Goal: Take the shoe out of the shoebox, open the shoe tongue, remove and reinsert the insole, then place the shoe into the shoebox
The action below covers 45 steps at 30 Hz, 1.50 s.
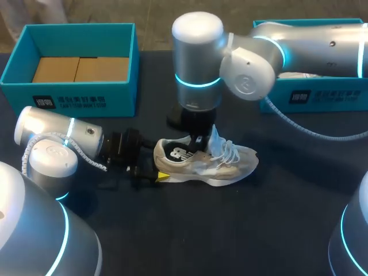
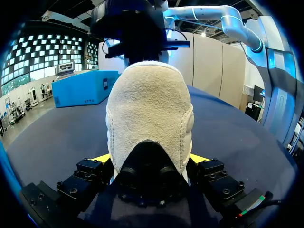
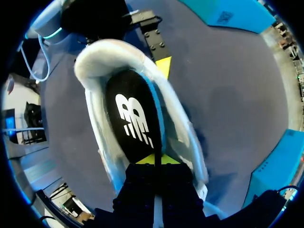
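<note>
A beige sneaker (image 1: 204, 164) lies on its sole on the dark table, toe pointing right, with its tongue and laces (image 1: 223, 148) pulled up. Its black insole (image 1: 175, 154) with a white logo lies inside. My left gripper (image 1: 156, 164) stands wide around the heel (image 2: 149, 118), one yellow-tipped finger (image 2: 102, 158) against each side. From above, my right gripper (image 1: 198, 141) reaches down into the shoe's mouth. Its yellow tips (image 3: 154, 159) are pressed together on the middle of the insole (image 3: 135, 118), just behind the tongue.
An open teal shoebox (image 1: 69, 92) with a cardboard insert stands at the back left. A second teal box (image 1: 322, 95) stands at the back right, partly behind my right arm. A cable loops from that arm over the table at the right.
</note>
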Motion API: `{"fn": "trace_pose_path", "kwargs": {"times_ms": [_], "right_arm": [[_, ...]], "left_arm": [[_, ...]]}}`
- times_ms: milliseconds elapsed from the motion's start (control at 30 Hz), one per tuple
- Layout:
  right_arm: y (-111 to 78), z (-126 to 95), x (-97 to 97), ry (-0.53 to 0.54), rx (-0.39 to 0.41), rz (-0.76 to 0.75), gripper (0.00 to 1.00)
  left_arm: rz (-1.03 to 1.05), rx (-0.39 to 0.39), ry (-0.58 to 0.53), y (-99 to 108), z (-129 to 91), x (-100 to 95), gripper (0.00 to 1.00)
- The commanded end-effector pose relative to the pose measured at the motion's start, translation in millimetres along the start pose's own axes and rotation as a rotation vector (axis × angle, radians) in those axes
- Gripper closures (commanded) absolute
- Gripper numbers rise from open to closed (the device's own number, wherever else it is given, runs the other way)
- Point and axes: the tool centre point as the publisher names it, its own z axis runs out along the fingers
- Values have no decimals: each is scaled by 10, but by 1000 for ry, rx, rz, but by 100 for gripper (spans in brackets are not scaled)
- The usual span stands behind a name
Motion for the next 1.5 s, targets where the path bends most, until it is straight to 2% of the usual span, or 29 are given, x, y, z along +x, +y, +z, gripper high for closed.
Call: {"fn": "trace_pose_path", "kwargs": {"times_ms": [33,300,467,867,1233,1500], "right_arm": [[-196,-155,-22,-15,-39,-7,100],[-198,-324,-110,-28,-26,-45,100],[-149,-428,-137,-42,-47,-61,100],[122,-589,-165,-42,-128,-123,100],[435,-600,-162,11,-237,-189,100],[567,-533,-190,52,-247,-225,100]], "left_arm": [[-1,0,0,20,-6,-6,100],[-1,0,0,20,-6,-6,100],[-1,0,0,20,-6,-6,100],[-1,0,0,20,-6,-6,100],[-1,0,0,20,-6,-6,100],[-1,0,0,20,-6,-6,100]]}}
